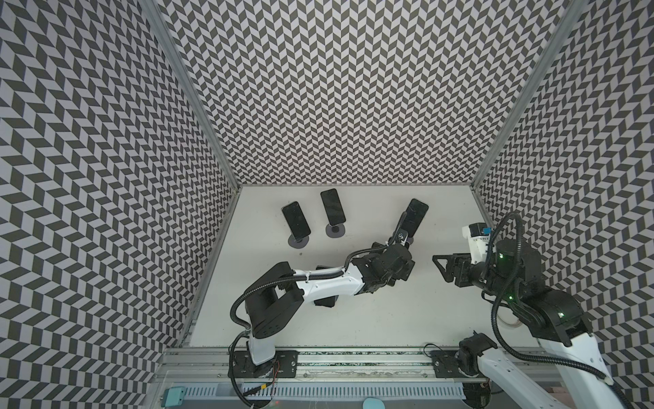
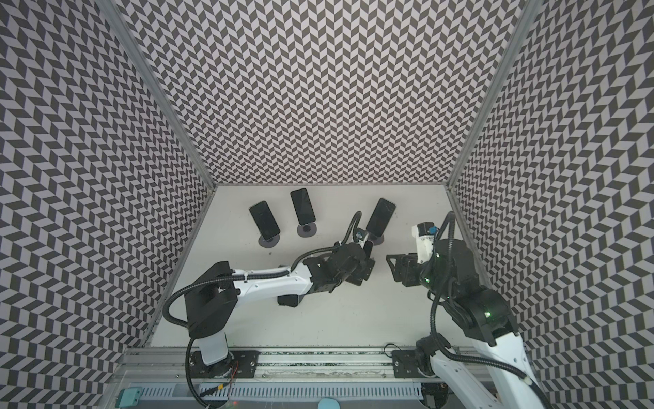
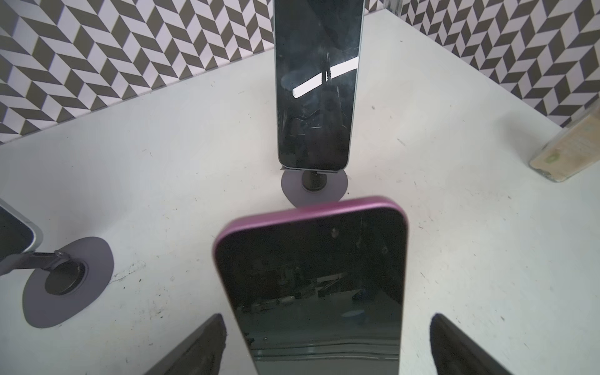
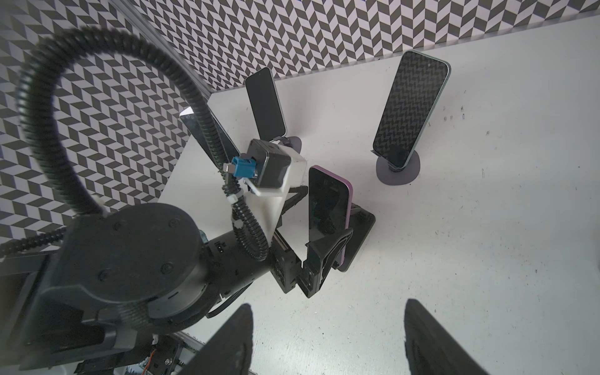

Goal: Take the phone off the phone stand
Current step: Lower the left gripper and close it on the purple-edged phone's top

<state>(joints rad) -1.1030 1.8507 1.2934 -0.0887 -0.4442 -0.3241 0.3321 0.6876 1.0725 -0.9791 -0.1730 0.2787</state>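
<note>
Now, at the left of a top view you have a glossy black slab phone (image 1: 296, 220) leaning over its round grey stand (image 1: 298, 242). At centre, the purple-edged phone (image 3: 311, 279) is tilted, still resting on its own stand, between the matte black fingers (image 3: 201, 344) of the left gripper (image 3: 328, 315); its lower end is cut off by the frame. Those jaws gape wide, white table (image 3: 418, 324) showing beside one edge: no clamp visible. At right, the right gripper (image 4: 328, 303) hangs parted, empty.
</note>
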